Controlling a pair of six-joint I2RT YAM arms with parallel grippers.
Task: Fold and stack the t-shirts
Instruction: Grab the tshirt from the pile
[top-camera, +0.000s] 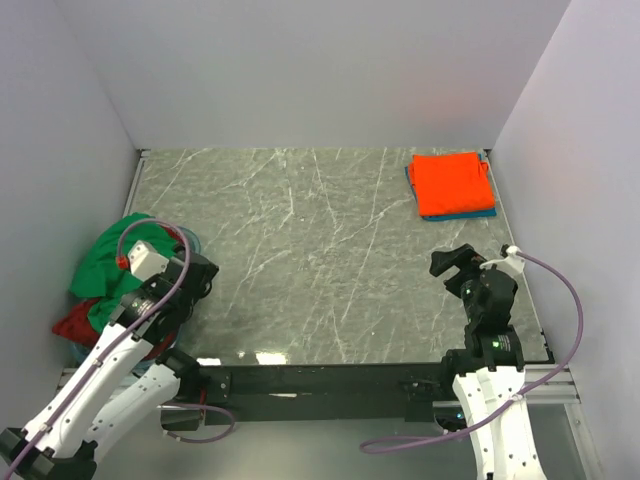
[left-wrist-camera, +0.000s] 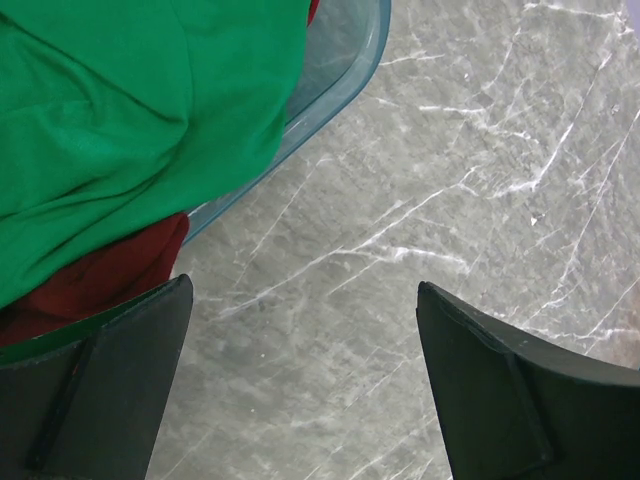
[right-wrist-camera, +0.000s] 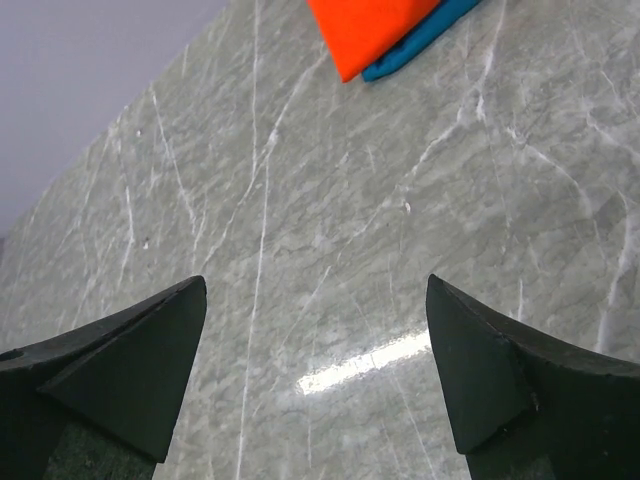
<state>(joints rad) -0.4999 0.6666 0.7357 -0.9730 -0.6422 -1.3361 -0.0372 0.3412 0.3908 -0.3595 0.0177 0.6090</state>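
A grey-green marbled table (top-camera: 300, 250) with pale veins fills a small booth, closed in by plain white walls (top-camera: 300, 70) on the left, far and right sides. A streak of glare lies close to the table's near edge, where a black rail (top-camera: 320, 380) carries both arm bases.

In the far right corner a folded orange-red t-shirt (top-camera: 452, 183) lies flat and square on top of a folded teal-blue t-shirt (top-camera: 475, 213), whose edges peek out beneath it.

At the left edge, loose shirts are heaped in a clear bluish tub (left-wrist-camera: 345, 85). A bright green t-shirt (top-camera: 115, 262) is crumpled on top and spills over the rim. A dark red t-shirt (top-camera: 75, 322) shows beneath it.

The left gripper (left-wrist-camera: 303, 320) hovers over bare table just beside the tub, its two dark fingers spread wide with nothing between them. The right gripper (right-wrist-camera: 315, 310) hangs over bare table on the right side, well apart from the folded stack, its fingers likewise wide apart and empty.
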